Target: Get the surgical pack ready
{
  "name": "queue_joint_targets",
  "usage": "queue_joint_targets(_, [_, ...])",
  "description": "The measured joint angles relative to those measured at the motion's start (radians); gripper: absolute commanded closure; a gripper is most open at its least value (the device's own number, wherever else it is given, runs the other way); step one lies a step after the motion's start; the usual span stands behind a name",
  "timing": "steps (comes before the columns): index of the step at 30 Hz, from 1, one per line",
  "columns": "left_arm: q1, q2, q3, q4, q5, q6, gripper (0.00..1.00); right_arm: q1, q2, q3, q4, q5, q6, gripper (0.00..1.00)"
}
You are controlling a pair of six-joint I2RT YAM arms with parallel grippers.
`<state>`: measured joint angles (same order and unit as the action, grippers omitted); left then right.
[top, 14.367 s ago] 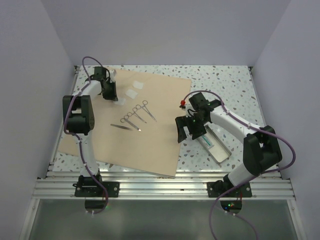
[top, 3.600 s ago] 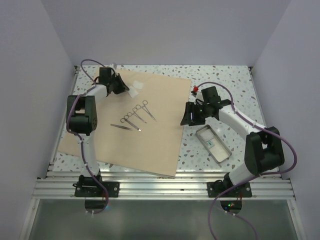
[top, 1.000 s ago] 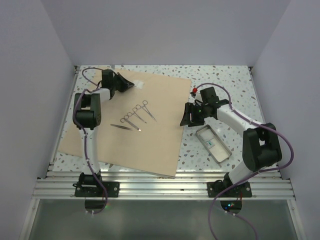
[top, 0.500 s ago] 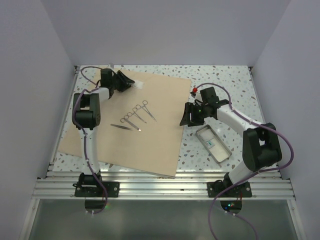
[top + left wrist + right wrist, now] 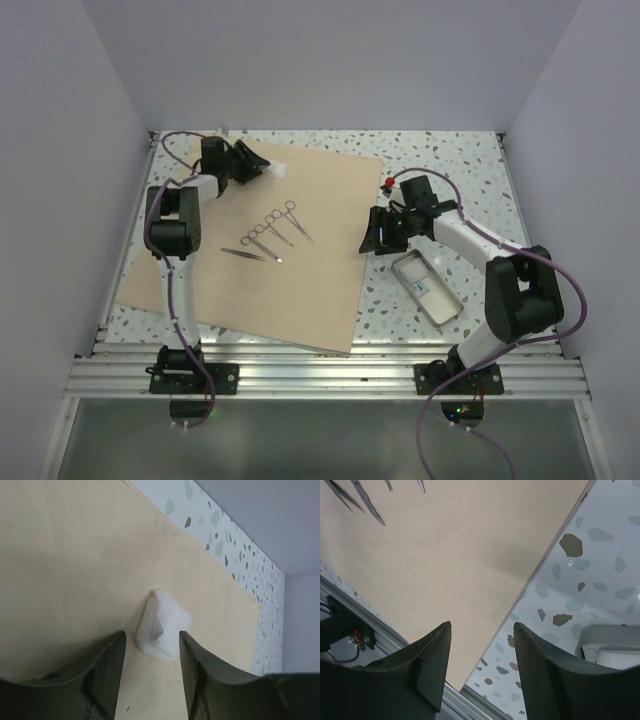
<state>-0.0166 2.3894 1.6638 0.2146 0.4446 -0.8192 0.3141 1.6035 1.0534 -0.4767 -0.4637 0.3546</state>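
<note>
From above, the left tool (image 5: 258,168) sits at the far left corner of the tan sheet (image 5: 310,270), which lies spread flat on the bench (image 5: 440,160). A few seconds ago its jaws were shut on a white pad (image 5: 277,170); now they stand apart and the pad rests on the sheet just off their tips. That looks like the jaws closing to grip the pad, and the sheet is not yet folded. The scissors (image 5: 275,225) and tweezers (image 5: 250,255) lie mid-sheet where they lay before. In the earliest picture two white pads lay apart here; now only one white lump shows. The right tool (image 5: 372,238) hangs over the sheet's right edge, beside the tray (image 5: 440,315), whereas in that earliest picture it was over the tray.

The left wrist view shows the left tool (image 5: 151,636) partly open, gripping nothing. The crumpled pad (image 5: 162,630) lies between its fingertips on the sheet (image 5: 75,570); whether it touches the right-hand finger I cannot tell.

The right wrist view shows the right tool (image 5: 482,630) half open and empty above the sheet's edge (image 5: 460,555), with the tray (image 5: 600,635) at lower right.
</note>
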Motion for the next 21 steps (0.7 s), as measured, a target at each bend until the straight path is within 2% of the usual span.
queue_joint_targets(14, [-0.025,0.051,0.067,0.001,0.019,-0.008,0.55,0.000,0.000,0.000,0.000,0.000,0.000,0.44])
queue_joint_targets(19, [-0.025,0.055,0.067,-0.002,0.021,-0.008,0.65,0.000,0.000,0.000,0.002,0.000,0.000,0.43])
queue_joint_targets(21, [-0.025,0.058,0.067,-0.004,0.021,-0.007,0.73,0.000,0.000,0.000,0.003,0.000,0.000,0.44])
